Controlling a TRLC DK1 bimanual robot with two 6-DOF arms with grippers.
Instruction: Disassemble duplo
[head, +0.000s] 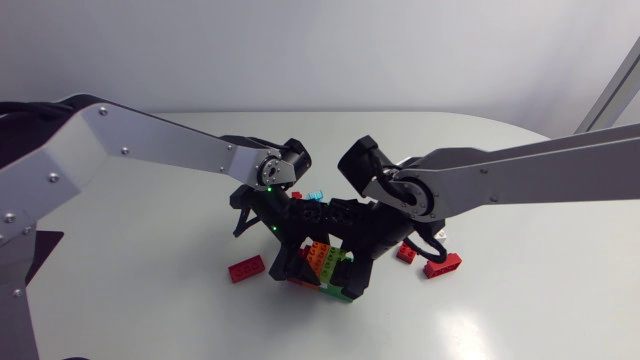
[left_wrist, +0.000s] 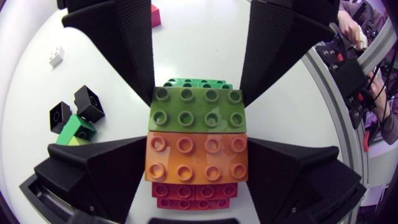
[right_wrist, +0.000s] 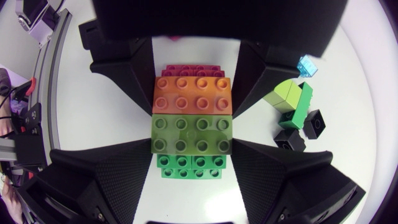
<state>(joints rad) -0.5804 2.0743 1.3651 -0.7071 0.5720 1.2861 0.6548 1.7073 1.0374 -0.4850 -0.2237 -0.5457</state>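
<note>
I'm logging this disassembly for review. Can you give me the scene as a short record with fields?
Top layer: orange eight-stud brick beside olive-green eight-stud brick
Lower layer: red bricks under the orange end, bright green bricks under the olive end
Left arm: left gripper shut on the orange brick
Right arm: right gripper shut on the olive-green brick
Loose: loose red brick, small light-blue brick
Surface: white table
</note>
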